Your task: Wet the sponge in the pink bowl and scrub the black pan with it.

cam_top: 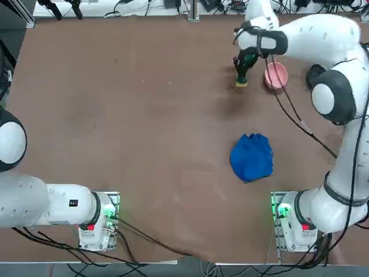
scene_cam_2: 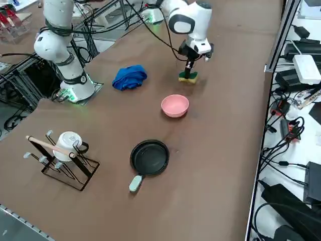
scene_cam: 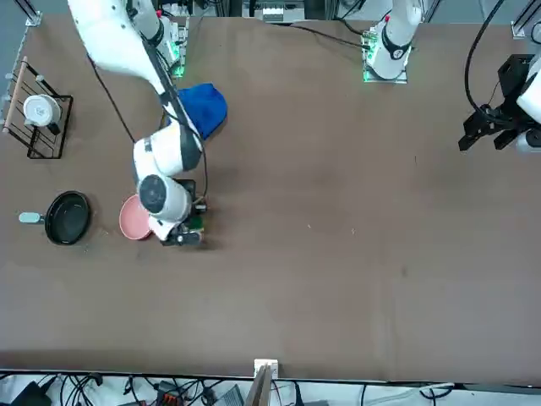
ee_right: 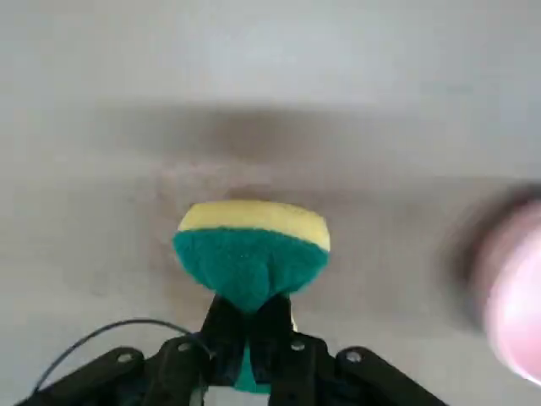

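Sponge pinched in our right gripper, just beside the pink bowl.

We see the sponge (ee_right: 251, 254), green face with a yellow layer, squeezed between the two fingers of our right gripper (ee_right: 248, 330), which is clamped tight on it so the sponge bulges out past the fingertips. In the side view the sponge (scene_cam_2: 188, 76) sits low at the brown table (scene_cam_2: 225, 150), under the downward-pointing gripper (scene_cam_2: 189, 68); whether it touches the surface we cannot tell. The pink bowl (scene_cam_2: 175, 106) stands just beside it, on the right arm's outer side in the top view (cam_top: 276, 75). The black pan (scene_cam_2: 149, 157), with its pale handle, lies farther out beyond the bowl. A crumpled blue cloth (scene_cam_2: 129, 77) lies nearer the arm's base, and a wire rack (scene_cam_2: 65, 163) holding a white mug (scene_cam_2: 68, 143) stands well apart.
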Robot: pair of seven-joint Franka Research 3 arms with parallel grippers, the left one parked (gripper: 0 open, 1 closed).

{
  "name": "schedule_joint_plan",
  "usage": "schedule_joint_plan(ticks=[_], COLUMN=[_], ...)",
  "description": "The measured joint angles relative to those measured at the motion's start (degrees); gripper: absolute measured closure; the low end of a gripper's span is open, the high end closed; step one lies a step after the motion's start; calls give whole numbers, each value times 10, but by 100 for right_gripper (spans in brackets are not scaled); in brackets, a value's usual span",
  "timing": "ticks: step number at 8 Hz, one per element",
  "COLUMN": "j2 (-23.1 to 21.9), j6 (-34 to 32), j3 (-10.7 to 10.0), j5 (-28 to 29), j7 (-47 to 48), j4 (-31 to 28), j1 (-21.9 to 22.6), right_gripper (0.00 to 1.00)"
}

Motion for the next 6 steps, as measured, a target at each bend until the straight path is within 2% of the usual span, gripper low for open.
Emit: schedule_joint_plan(ticks=[2,3,6], j2=[-47,-55,-35], j6=[-45,-57,-57], j3=[-1,-2,-3], j5=[-1,-1,-17], j7=[-37,-62,-90], j4=[0,-2,-16], j1=[-44,-69,-124], right_gripper=[92,92,94])
